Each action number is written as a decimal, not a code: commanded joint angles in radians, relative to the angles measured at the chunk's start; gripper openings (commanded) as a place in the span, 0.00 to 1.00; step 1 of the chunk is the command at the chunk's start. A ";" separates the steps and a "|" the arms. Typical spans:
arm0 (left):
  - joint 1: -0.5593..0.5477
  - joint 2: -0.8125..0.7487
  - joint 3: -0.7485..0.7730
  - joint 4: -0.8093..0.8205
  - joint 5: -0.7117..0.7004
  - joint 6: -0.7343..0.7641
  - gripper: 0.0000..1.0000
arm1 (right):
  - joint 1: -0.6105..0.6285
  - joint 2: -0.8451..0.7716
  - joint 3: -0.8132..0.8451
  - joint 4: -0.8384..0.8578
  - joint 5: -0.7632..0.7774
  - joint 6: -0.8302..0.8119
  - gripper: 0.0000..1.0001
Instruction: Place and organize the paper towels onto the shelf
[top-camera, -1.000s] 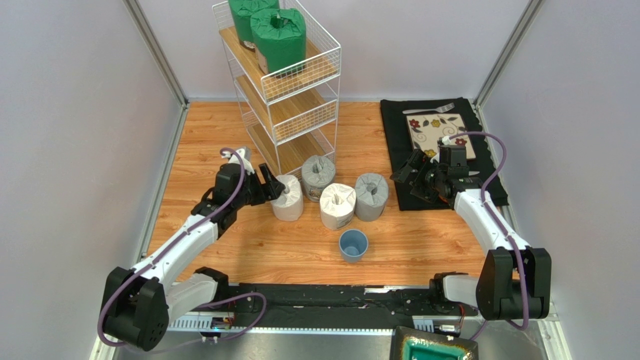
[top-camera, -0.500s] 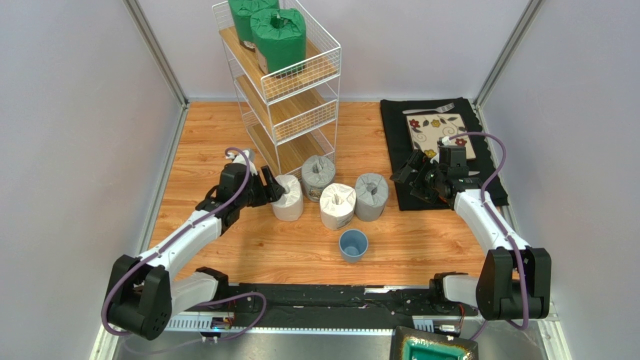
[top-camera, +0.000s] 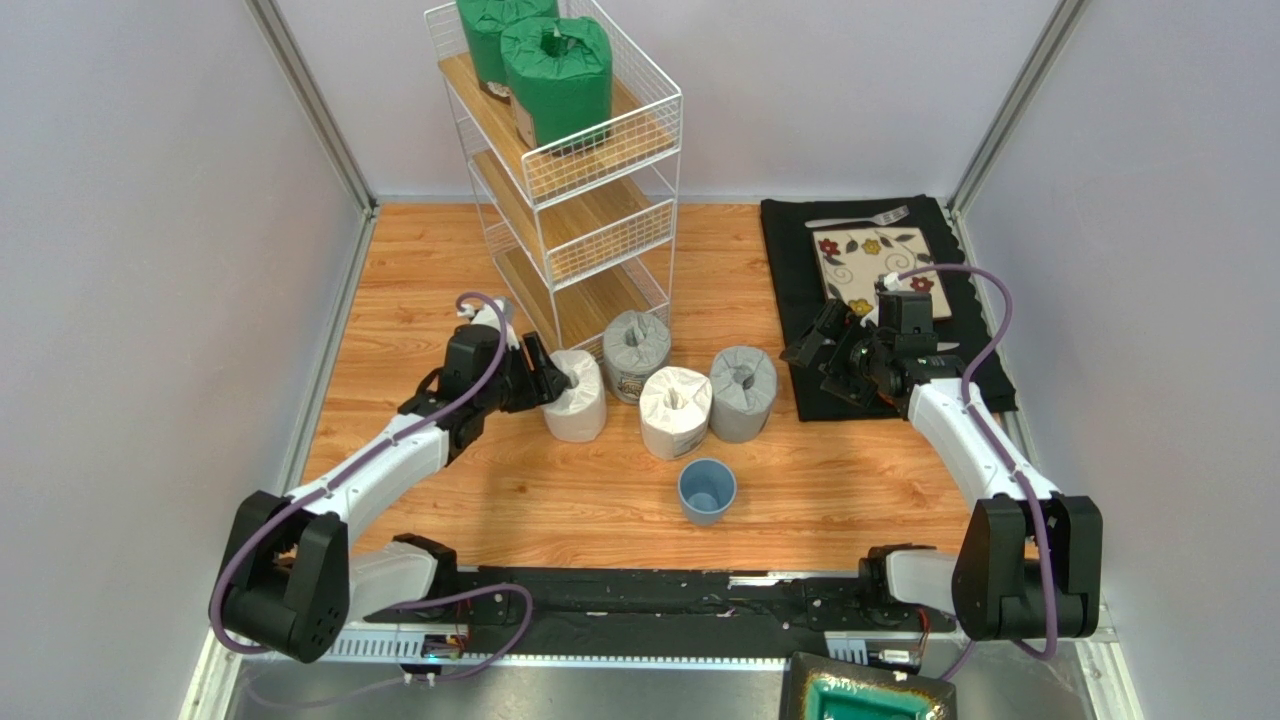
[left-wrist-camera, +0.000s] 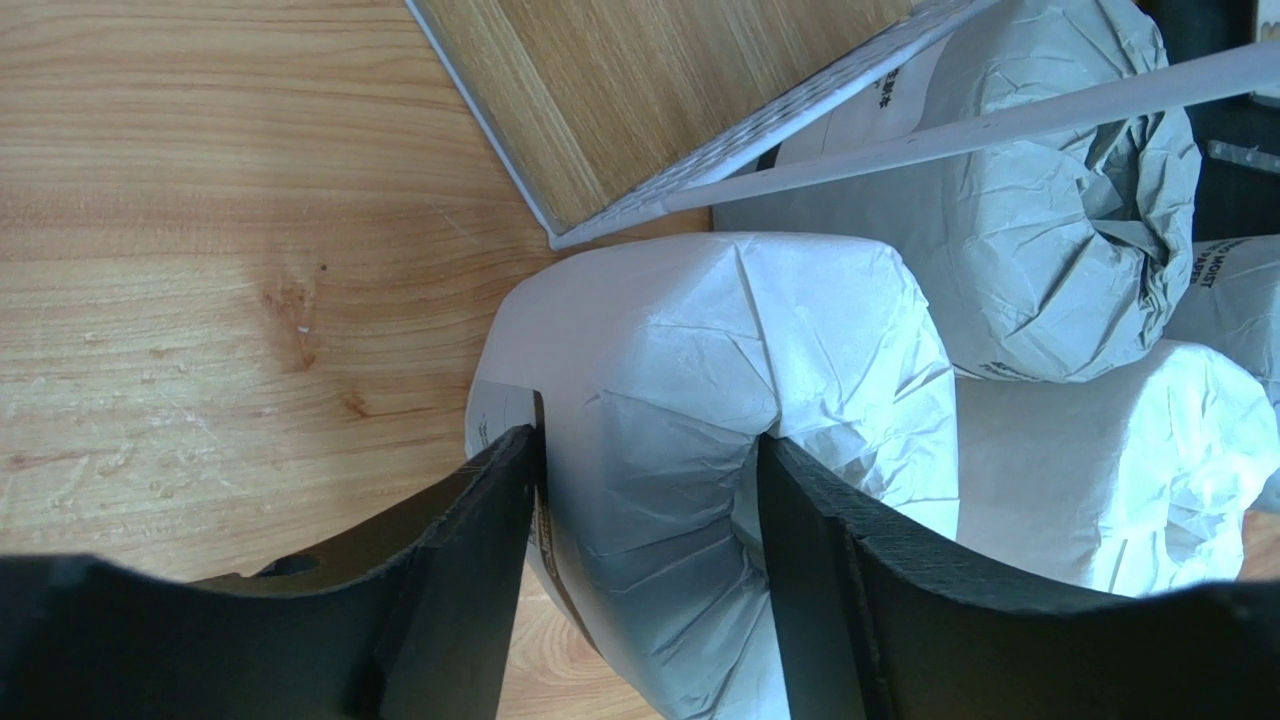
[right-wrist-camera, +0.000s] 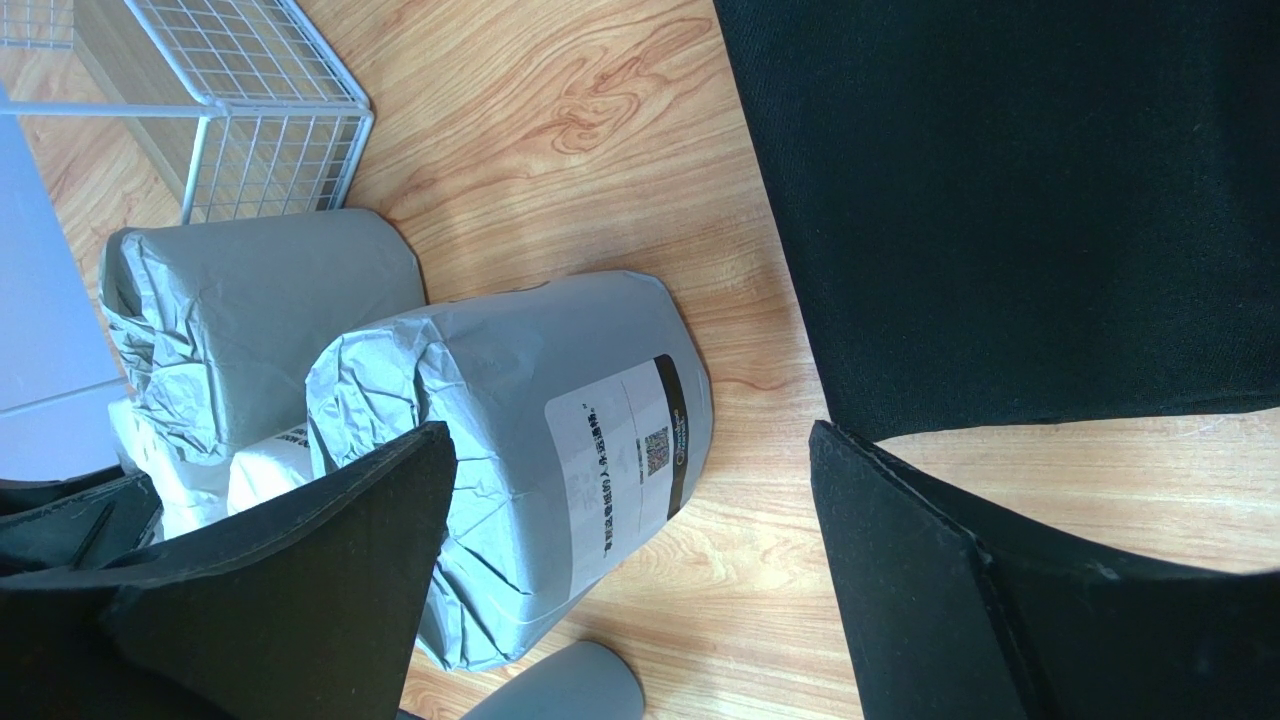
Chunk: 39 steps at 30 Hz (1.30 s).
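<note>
Since a second earlier the left arm had lowered its gripper a little, and the left gripper (top-camera: 544, 375) had drawn its jaws in. Its black fingers (left-wrist-camera: 489, 525) straddled one wall of the leftmost white wrapped paper-towel roll (left-wrist-camera: 706, 375), still closing, so it was not yet grasping that roll. The roll stood upright near the middle of the wooden bench (top-camera: 451, 270), just in front of the tall white wire shelf (top-camera: 649, 143). A second white wrapped roll (top-camera: 675, 411) and two grey wrapped rolls (top-camera: 636, 353) (top-camera: 742, 392) stood close beside it. Two green wrapped rolls (top-camera: 556, 78) (top-camera: 493, 30) sat on the shelf's top tier. The right gripper (top-camera: 819, 360) hung released, jaws wide apart, over the left edge of the black cloth mat (top-camera: 796, 240). A small blue cup (top-camera: 706, 489) stood toward the bench's near edge.
</note>
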 joint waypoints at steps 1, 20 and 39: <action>-0.004 0.005 0.025 0.012 -0.002 0.032 0.59 | -0.005 -0.007 0.005 0.020 -0.001 -0.002 0.91; -0.004 -0.244 0.031 -0.174 -0.168 0.066 0.50 | -0.005 0.001 0.011 0.023 -0.007 0.001 0.91; -0.004 -0.397 0.180 -0.119 -0.591 0.154 0.47 | -0.004 -0.012 0.009 0.020 -0.005 -0.002 0.91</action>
